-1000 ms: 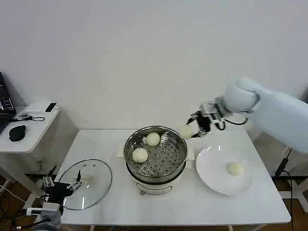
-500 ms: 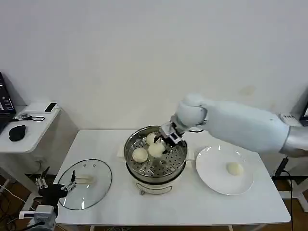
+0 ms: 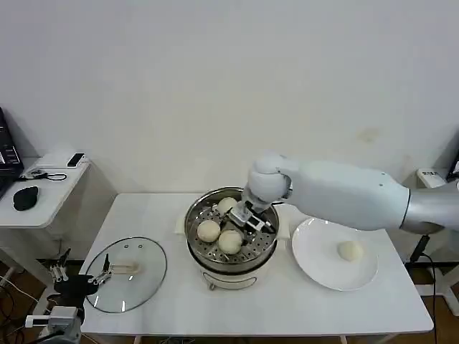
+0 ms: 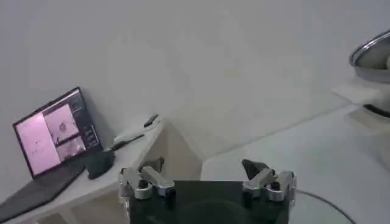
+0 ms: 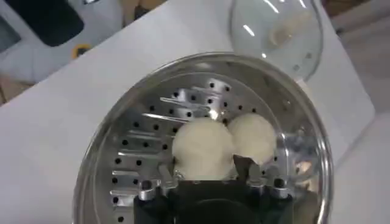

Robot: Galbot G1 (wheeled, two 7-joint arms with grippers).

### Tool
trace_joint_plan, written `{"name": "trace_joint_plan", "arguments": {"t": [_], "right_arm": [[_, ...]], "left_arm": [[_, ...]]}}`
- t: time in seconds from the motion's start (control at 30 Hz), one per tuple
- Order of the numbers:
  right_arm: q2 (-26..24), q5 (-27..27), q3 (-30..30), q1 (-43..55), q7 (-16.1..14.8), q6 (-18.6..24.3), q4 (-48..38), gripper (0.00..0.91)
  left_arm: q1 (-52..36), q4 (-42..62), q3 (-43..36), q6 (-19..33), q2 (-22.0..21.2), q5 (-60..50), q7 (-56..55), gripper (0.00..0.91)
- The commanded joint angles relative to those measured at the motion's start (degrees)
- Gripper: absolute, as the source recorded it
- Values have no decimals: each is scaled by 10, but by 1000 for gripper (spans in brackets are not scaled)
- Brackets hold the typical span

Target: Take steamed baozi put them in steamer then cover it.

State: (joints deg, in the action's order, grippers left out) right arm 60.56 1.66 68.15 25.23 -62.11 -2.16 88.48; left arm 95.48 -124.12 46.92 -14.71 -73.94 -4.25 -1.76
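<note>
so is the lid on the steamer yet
No, the glass lid lies flat on the table to the left of the steamer, whose top is open with three baozi inside.

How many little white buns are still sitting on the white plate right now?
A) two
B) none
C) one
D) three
C: one steamed bun lies alone on the plate, while three others already sit in the steamer, where the right gripper is over the tray.
</note>
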Motion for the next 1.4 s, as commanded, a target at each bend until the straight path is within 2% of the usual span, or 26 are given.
{"name": "trace_joint_plan", "arguments": {"t": [0.03, 0.2, 0.27, 0.33, 0.5, 0.7, 0.83, 0.9, 0.97, 1.2, 1.27, 1.4], "right_arm": [[-6, -17, 11, -1, -22, 36, 12, 695], [-19, -17, 6, -2, -18, 34, 16, 705], [-25, -19, 1, 0, -16, 34, 16, 776], [-33, -19, -12, 3, -14, 33, 14, 907], [-55, -16, -32, 7, -7, 28, 14, 907], [-107, 13, -67, 4, 14, 5, 21, 907], [-165, 22, -91, 5, 23, -19, 29, 907], [-214, 26, -109, 6, 28, -32, 35, 907], [-237, 34, -122, 5, 33, -43, 38, 907], [-373, 62, -195, -39, 45, -99, 54, 907], [-401, 54, -214, -64, 47, -102, 56, 907], [-463, 6, -261, -154, 49, -100, 55, 907]], "left_arm": [[-1, 2, 1, 0, 1, 0, 0, 907], [-5, 5, -4, -1, 1, -2, 0, 907], [-6, 6, -5, -1, 1, -3, 0, 907], [-7, 7, -6, 0, 1, -3, 0, 907], [-10, 11, -9, 0, 3, -3, 0, 907], [-16, 17, -14, 0, 15, -2, 0, 907], [-22, 21, -17, -2, 25, -1, 1, 907], [-26, 26, -22, -2, 30, -1, 1, 907], [-29, 28, -27, -2, 34, -1, 1, 907], [-43, 43, -43, -2, 48, -1, 1, 907], [-47, 45, -47, -1, 51, 0, 1, 907], [-54, 48, -57, -2, 55, 1, 2, 907]]}}
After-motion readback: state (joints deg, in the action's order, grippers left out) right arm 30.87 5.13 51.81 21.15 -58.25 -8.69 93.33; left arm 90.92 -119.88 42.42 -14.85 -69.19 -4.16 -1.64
